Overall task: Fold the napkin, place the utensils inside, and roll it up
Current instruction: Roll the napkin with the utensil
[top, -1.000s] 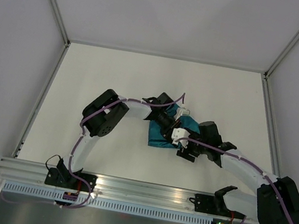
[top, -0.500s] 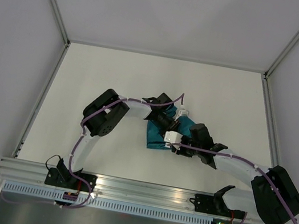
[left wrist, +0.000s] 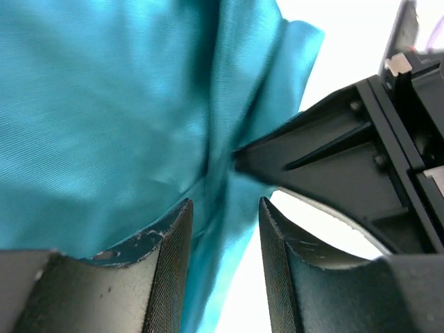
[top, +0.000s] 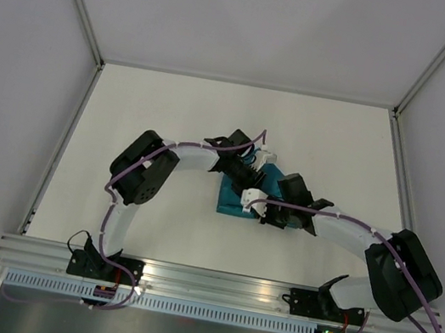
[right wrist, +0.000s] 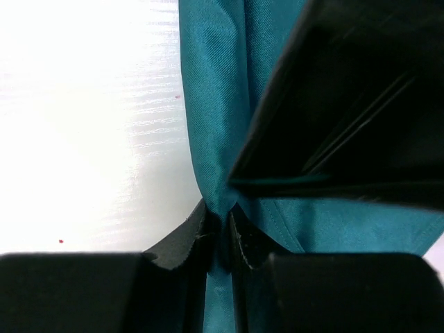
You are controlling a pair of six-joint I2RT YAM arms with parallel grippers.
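White worktop boxed in by pale grey walls, with an aluminium rail along the near edge where my two arms are bolted. The napkin lies partly folded in a broad teal piece about midway between the left and right edges, a little nearer the near edge than the far one. Both arms meet over it.

On my right wrist feed, the right gripper is clamped onto a raised crease of the napkin, its fingers almost meeting with only cloth between them. I read that as the anchor, pinning the fold so it cannot slide on the slick top.

On the left wrist feed, the left gripper straddles a ridge of the napkin with its jaws parted. A sliver of white shows beside the cloth, so it is around the fold rather than biting it, just beside the dark body of the other claw. My guess is it is lined up to pinch the same crease.

I cannot find the utensils in any feed; they may be inside the fold, or not
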